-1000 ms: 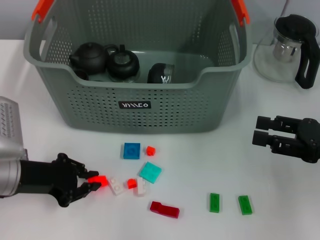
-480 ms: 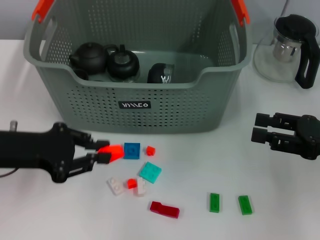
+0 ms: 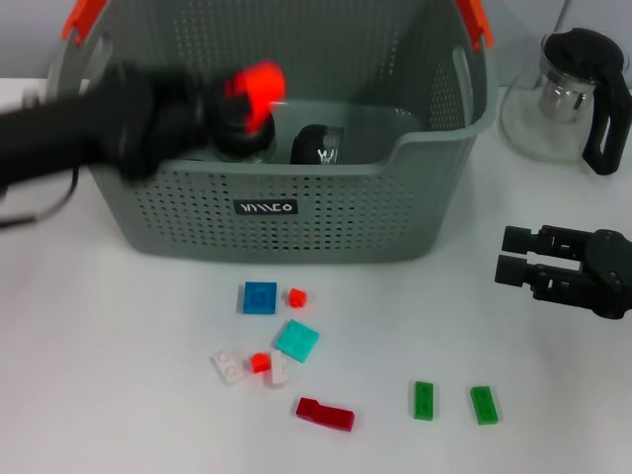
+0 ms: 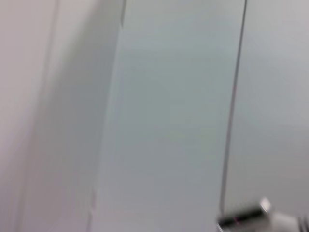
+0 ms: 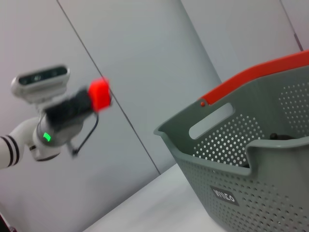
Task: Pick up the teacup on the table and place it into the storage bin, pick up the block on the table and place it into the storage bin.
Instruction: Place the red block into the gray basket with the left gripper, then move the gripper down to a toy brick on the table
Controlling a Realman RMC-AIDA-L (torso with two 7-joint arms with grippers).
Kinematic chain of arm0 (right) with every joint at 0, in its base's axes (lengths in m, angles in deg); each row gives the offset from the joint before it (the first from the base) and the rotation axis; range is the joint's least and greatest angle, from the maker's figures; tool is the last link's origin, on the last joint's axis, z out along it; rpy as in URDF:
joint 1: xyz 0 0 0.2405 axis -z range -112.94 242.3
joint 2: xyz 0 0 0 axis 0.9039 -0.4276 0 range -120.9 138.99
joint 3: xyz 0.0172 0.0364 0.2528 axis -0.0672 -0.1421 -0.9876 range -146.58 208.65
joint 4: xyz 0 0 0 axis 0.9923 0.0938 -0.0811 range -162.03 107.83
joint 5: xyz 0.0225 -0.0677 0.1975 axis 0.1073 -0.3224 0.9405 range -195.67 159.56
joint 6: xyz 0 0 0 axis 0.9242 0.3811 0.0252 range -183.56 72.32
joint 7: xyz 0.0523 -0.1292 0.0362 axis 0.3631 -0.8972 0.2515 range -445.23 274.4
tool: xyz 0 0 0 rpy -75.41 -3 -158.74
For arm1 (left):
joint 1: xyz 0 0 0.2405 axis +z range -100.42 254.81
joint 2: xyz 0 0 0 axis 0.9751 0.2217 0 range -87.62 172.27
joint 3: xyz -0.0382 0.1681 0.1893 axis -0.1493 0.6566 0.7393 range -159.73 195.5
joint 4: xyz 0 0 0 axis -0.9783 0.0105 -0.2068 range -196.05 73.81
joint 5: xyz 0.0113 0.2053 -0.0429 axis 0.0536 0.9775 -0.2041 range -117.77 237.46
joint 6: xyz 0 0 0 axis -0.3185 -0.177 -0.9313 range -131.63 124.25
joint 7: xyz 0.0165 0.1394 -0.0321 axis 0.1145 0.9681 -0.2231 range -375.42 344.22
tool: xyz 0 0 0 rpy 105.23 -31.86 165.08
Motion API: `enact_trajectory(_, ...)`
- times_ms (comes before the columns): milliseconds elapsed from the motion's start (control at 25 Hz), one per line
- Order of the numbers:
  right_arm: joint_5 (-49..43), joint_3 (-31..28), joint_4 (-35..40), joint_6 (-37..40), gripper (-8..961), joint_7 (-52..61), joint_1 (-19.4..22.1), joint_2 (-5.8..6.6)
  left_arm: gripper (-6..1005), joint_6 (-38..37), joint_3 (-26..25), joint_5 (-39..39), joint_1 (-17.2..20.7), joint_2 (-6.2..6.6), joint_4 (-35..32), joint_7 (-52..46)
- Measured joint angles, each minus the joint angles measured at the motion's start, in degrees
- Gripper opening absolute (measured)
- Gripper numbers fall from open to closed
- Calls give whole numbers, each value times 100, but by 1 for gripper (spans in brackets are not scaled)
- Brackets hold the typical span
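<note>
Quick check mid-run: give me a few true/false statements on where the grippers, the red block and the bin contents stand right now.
1. The left gripper holds a red block in front of the storage bin. True.
2. The right gripper holds a green block. False: it is empty, hovering over the table.
3. Dark teaware already lies in the bin. True.
4. The glass teapot stands inside the bin. False: it stands on the table beside it.
5. No blocks remain on the table. False: several do.
</note>
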Motion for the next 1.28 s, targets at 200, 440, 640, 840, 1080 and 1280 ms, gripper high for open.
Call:
enact_trajectory(200, 0, -9, 0, 4, 674, -8, 11, -9, 189, 1389, 292, -206, -466, 121, -367, -921)
enact_trajectory(440, 0, -2, 0, -3, 673, -11, -4, -7, 189, 2930, 1681, 1376, -1148, 544, -1268, -2542)
enact_trajectory(640, 0, 29, 1, -46, 674, -11, -18, -14, 190, 3629, 2579, 3229, -1584, 392, -1663, -3485)
enact_trajectory(840, 0, 32, 0, -57, 674, -11, -14, -13, 198, 4378, 3477, 4370, -1810, 153, -1521, -4343)
enact_trajectory(1080, 0, 15, -1, -62, 674, -10, 24, -11, 208, 4497, 3591, 4943, -2177, 54, -923, -4611)
enact_trajectory(1280, 0, -11, -1, -59, 674, -11, 35, -10, 216, 4353, 3460, 4471, -1836, -89, -1635, -4439)
